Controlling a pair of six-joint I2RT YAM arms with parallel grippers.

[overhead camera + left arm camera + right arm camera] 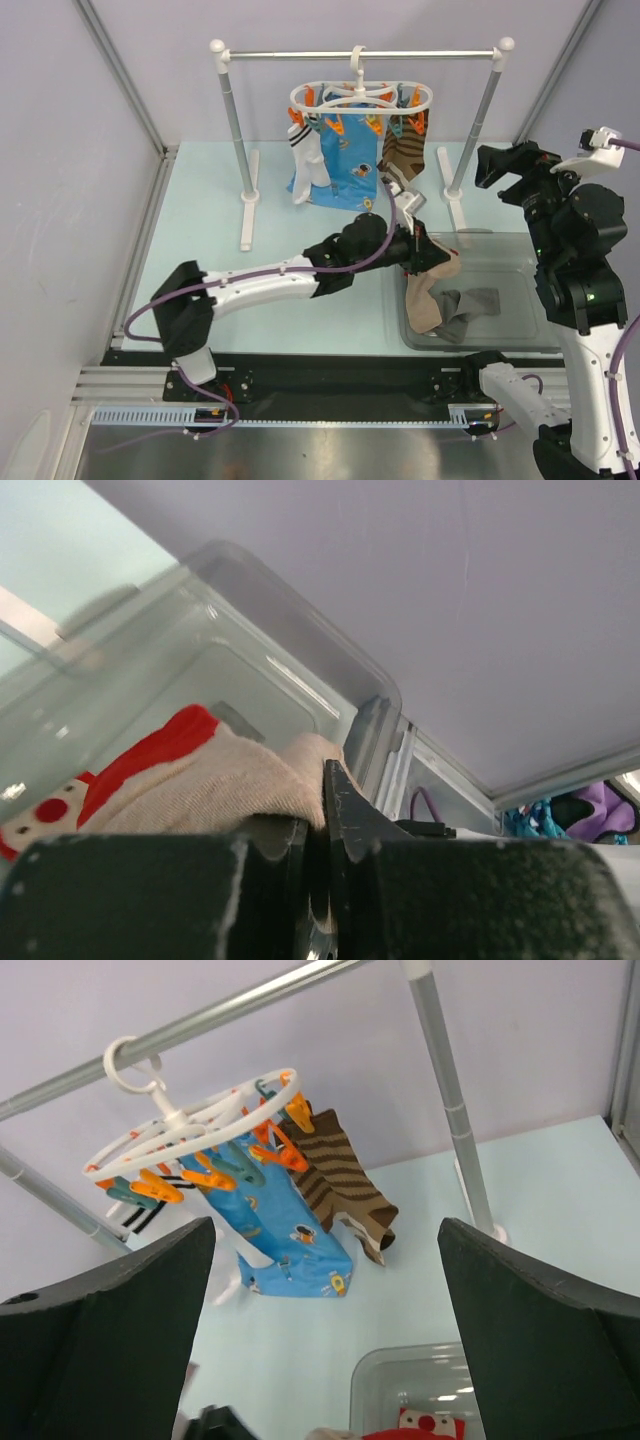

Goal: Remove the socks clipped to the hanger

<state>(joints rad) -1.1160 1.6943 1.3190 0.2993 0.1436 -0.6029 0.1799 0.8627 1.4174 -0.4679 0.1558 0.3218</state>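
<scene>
The white oval hanger (360, 97) hangs by its hook from the rail, with orange clips below it. A white sock with black stripes (308, 160) and a brown-and-cream striped sock (404, 158) are clipped to it. My left gripper (432, 255) is shut on a beige sock with red marks (190, 780), holding it over the clear bin (520, 245). The sock hangs down into the bin (428, 298). A grey sock (472, 302) lies in the bin. My right gripper (500, 165) is open and empty, raised to the right of the hanger (190, 1125); the brown striped sock (345, 1175) shows in its view.
A blue cartoon-print cloth (345, 165) hangs from the hanger between the two socks. The silver rail (360, 54) stands on two white-capped posts (238, 140) with feet on the table. The bin's far rim (400, 1370) shows low in my right gripper's view.
</scene>
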